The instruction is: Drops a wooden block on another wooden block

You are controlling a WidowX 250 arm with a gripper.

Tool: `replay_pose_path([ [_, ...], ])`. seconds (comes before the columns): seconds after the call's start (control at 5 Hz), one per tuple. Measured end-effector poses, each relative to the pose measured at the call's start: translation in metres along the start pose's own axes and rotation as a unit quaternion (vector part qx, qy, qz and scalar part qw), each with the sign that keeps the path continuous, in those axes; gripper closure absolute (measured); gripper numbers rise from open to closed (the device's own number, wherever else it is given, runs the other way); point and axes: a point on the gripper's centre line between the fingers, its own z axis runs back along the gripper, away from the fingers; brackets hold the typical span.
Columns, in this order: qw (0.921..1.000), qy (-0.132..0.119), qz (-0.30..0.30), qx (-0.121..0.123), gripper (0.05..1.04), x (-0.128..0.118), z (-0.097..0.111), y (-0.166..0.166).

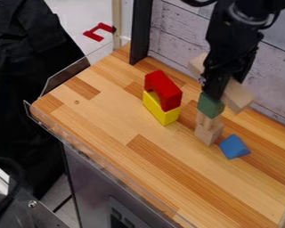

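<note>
- One green block [211, 105]
- One yellow block [160, 108]
- One red arch block [166, 91]
- One blue wedge block [234, 146]
- Plain wooden blocks [208, 134]: at least two, partly hidden

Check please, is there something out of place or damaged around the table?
One thing looks odd: a red angular piece is beyond the upper-left edge of the table, seemingly strayed from the work area. I see no spill or damage.

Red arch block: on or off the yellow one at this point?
On. The red arch block sits directly above the yellow block, its near leg meeting the yellow block's top.
</note>
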Motion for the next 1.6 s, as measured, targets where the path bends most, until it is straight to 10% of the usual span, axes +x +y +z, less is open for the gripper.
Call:
replay_pose_path([
  [1.2,0.9999,0.015,0.006,0.001,0.470,0.0044,-0.0034,0.0020],
  [1.6,0.9997,0.022,0.010,-0.002,0.077,0.0040,-0.0035,0.0009],
])
